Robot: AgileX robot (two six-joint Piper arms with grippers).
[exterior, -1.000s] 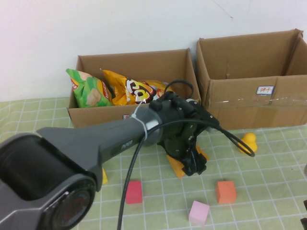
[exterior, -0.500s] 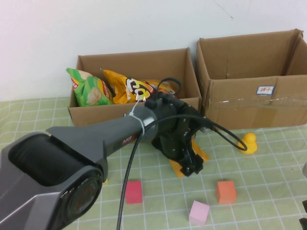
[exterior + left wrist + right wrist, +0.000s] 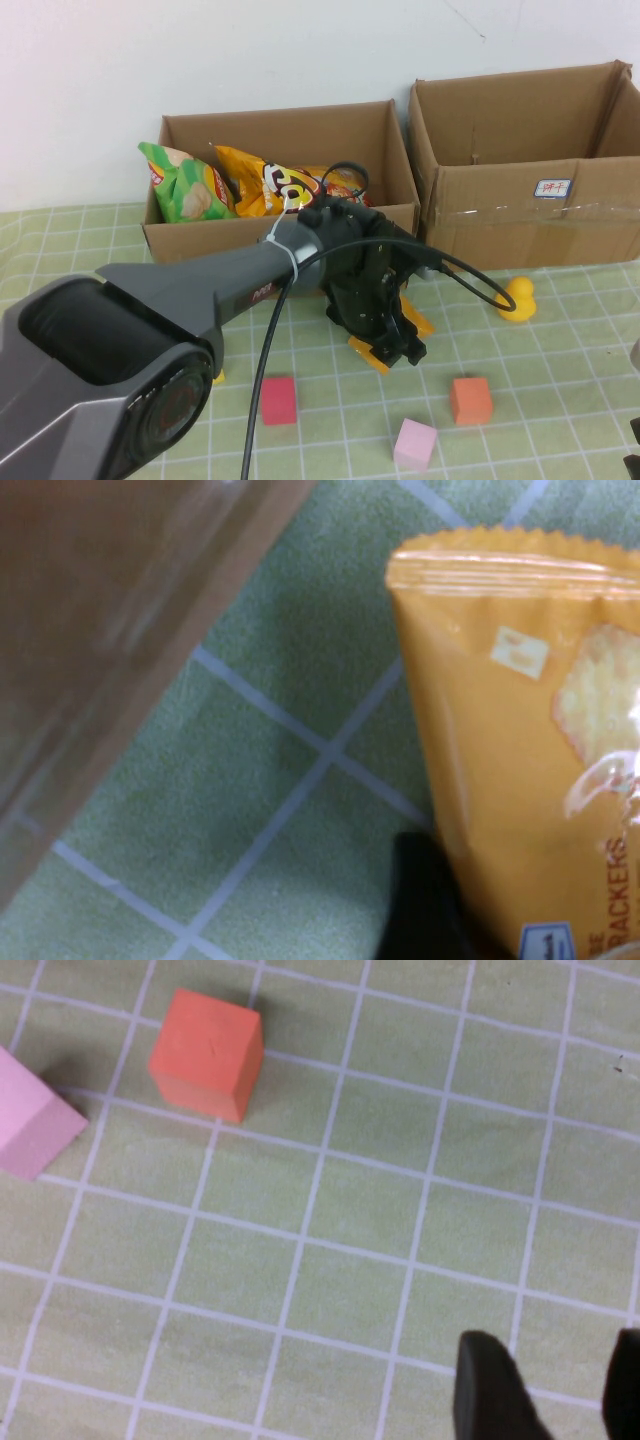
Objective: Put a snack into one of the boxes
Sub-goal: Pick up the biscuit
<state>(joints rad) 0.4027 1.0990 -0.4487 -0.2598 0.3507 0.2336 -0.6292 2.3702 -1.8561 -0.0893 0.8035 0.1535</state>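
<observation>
An orange cracker packet (image 3: 366,351) is at the table's middle, just in front of the left cardboard box (image 3: 200,242). My left gripper (image 3: 398,346) is closing on it. In the left wrist view the packet (image 3: 520,730) fills one side, one dark fingertip (image 3: 425,895) lies against it, and the box wall (image 3: 120,600) is close beside it. The left box holds a green chip bag (image 3: 185,185) and a yellow chip bag (image 3: 268,180). The right box (image 3: 530,210) shows nothing inside. My right gripper (image 3: 555,1385) is open over bare cloth at the near right.
A yellow duck (image 3: 518,297) sits in front of the right box. A red cube (image 3: 278,400), a pink cube (image 3: 415,443) and an orange cube (image 3: 470,400) lie near the front. The orange cube (image 3: 207,1053) and pink cube (image 3: 30,1120) show in the right wrist view.
My left wrist has moved down slightly, with the packet still at its fingers. The right arm has not moved.
</observation>
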